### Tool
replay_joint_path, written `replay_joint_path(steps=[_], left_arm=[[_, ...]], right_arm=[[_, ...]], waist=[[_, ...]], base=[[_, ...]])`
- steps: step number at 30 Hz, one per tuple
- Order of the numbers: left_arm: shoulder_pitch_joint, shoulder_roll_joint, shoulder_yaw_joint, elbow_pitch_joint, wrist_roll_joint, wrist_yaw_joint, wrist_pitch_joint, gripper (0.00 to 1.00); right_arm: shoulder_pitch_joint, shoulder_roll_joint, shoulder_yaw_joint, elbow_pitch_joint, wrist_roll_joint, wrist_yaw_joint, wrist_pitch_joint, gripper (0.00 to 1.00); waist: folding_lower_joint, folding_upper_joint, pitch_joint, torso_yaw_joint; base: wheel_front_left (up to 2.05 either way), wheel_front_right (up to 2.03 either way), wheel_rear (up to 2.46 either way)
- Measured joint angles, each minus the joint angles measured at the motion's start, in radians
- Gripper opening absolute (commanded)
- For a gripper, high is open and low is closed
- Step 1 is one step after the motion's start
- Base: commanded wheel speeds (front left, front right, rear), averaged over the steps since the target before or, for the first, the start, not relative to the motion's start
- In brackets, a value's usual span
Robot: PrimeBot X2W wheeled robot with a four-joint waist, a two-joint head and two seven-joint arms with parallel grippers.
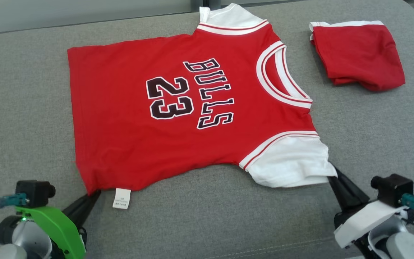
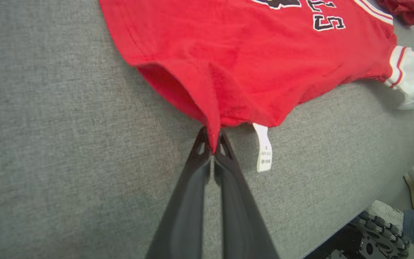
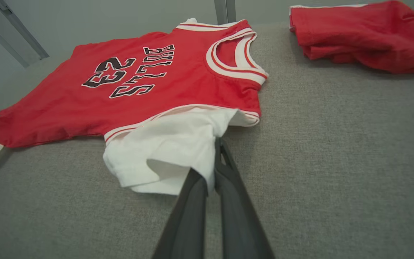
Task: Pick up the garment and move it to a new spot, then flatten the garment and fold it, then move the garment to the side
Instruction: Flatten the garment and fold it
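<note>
The left gripper [image 1: 96, 193] is pinching the red jersey [image 1: 128, 136] at its seven o'clock hem corner, while the right gripper [image 1: 332, 173] is pinching its white sleeve [image 1: 293, 162] at four o'clock.

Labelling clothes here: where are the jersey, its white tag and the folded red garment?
jersey [image 1: 194, 94], head view, centre, beside the number.
white tag [image 2: 264, 151], left wrist view, label's middle.
folded red garment [image 1: 359, 57], head view, top layer's centre.

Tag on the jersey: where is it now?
Head view, lower left: the tag hangs from the near hem of the jersey, just right of the left hand pinching that hem.
</note>
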Motion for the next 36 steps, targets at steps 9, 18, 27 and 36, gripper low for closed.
replay_joint_path(steps=[9,18,27,36], left_arm=[[-0.128,0.120,0.116,-0.144,-0.118,0.000,0.129,0.00],[-0.265,0.141,0.168,-0.174,-0.281,0.007,0.303,0.00],[-0.397,0.139,0.160,-0.171,-0.294,0.057,0.400,0.00],[-0.455,0.118,0.136,-0.124,-0.288,0.074,0.426,0.00]], right_arm=[[-0.157,-0.067,-0.042,-0.117,0.070,0.010,0.130,0.00],[-0.348,-0.103,-0.045,-0.139,0.107,0.018,0.275,0.00],[-0.534,-0.097,-0.041,-0.092,0.121,0.018,0.382,0.00],[-0.645,-0.087,-0.036,-0.005,0.112,0.017,0.407,0.00]], waist=[[0.0000,0.0001,0.060,0.006],[0.0000,0.0000,0.163,0.031],[0.0000,0.0000,0.284,0.055],[0.0001,0.0000,0.343,0.061]], base=[[0.00,0.00,0.00],[0.00,0.00,0.00],[0.00,0.00,0.00],[0.00,0.00,0.00]])
